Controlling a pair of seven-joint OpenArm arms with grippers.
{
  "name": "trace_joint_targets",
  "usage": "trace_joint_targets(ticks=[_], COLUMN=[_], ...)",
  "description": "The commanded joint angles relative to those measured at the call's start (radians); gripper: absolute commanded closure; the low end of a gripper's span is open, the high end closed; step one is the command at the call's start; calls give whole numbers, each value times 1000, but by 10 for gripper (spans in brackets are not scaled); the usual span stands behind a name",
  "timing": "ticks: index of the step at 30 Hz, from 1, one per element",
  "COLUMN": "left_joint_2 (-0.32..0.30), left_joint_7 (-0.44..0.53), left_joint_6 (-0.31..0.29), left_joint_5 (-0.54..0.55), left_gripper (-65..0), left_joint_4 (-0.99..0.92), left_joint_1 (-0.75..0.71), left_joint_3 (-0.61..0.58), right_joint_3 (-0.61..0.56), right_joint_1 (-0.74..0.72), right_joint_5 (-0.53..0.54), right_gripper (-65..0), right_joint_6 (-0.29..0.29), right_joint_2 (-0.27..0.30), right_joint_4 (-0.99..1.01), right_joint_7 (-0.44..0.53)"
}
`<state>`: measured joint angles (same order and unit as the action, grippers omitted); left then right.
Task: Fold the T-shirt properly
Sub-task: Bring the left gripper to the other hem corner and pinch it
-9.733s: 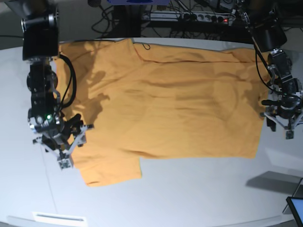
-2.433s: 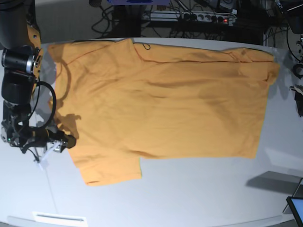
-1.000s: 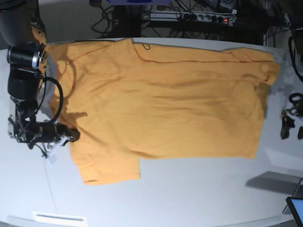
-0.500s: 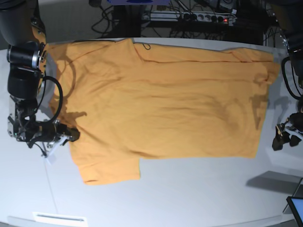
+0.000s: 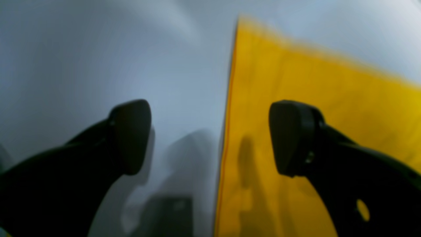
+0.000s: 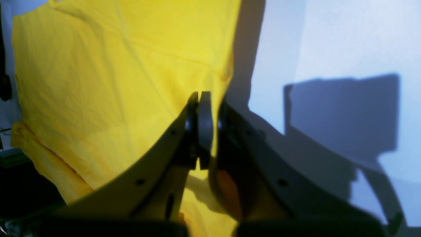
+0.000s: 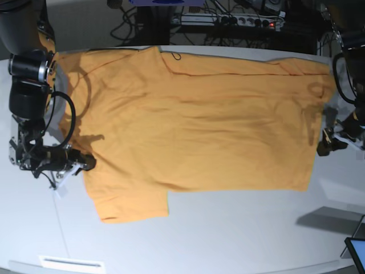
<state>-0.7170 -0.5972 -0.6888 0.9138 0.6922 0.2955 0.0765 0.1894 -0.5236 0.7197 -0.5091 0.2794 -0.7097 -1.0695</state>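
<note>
The orange-yellow T-shirt [image 7: 194, 120] lies spread flat on the white table [image 7: 239, 228], sleeves to the left, hem to the right. My right gripper [image 7: 86, 163] is at the shirt's left edge above the lower sleeve. In the right wrist view it [image 6: 200, 126] is shut, pinching the edge of the T-shirt [image 6: 108, 79]. My left gripper [image 7: 324, 146] is above the hem on the right. In the blurred left wrist view it [image 5: 210, 135] is open, with the T-shirt [image 5: 329, 98] edge running between its fingertips [image 5: 131, 131].
Cables and a power strip [image 7: 228, 21] lie beyond the table's back edge. A dark screen corner [image 7: 356, 251] sticks in at the bottom right. A white strip [image 7: 71, 263] lies at the front left.
My left gripper has moved up and to the left, from the bare table to the shirt's hem edge. My right gripper has moved down and shut, and the shirt has hardly moved.
</note>
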Motion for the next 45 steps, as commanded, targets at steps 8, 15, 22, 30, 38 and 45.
trace_joint_targets(ticks=[8, 15, 22, 30, 38, 45], left_joint_2=[-33, 4, 27, 116, 159, 159], left_joint_7=[121, 213, 375, 461, 483, 483], left_joint_6=[-9, -9, -9, -9, -9, -9], left_joint_5=[15, -284, -519, -816, -813, -810], left_gripper=[-548, -548, -548, -548, -548, -544], left_joint_4=[14, 8, -245, -348, -404, -392], left_joint_1=[34, 86, 287, 380, 376, 345], left_joint_3=[6, 7, 7, 6, 7, 7], right_joint_3=[-3, -3, -3, -3, -3, -1], right_joint_1=[-10, 0, 4, 6, 12, 20], right_joint_5=[-27, -25, -25, -25, -25, -24], right_gripper=[-6, -6, -6, -6, -4, -4], right_joint_6=[0, 0, 0, 0, 0, 0], right_joint_2=[13, 11, 11, 11, 13, 11], right_joint_4=[-11, -11, -11, -11, -28, -87], right_joint_7=[-24, -24, -24, -25, -44, -65])
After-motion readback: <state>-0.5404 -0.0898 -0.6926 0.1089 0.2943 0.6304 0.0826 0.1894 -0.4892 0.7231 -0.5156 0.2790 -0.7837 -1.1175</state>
